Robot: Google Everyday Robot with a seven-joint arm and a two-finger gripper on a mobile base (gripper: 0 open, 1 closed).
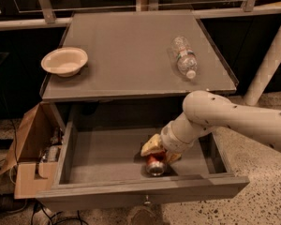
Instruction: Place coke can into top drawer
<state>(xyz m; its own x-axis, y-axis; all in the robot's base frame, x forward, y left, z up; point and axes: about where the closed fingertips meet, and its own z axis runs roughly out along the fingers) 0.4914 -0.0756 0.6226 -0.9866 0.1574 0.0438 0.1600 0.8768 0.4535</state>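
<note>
The top drawer (107,153) stands pulled out below the cabinet top. The coke can (155,164) lies on its side on the drawer bottom near the front panel, its silver end facing the front. My gripper (158,153) reaches down into the drawer from the right on the white arm. Its yellowish fingers (150,146) sit around the can's rear part.
A cream bowl (64,61) sits at the left of the cabinet top (131,60). A clear plastic water bottle (184,56) lies at its right. A brown cardboard box (30,156) stands on the floor left of the drawer. A white post (269,60) rises at the right.
</note>
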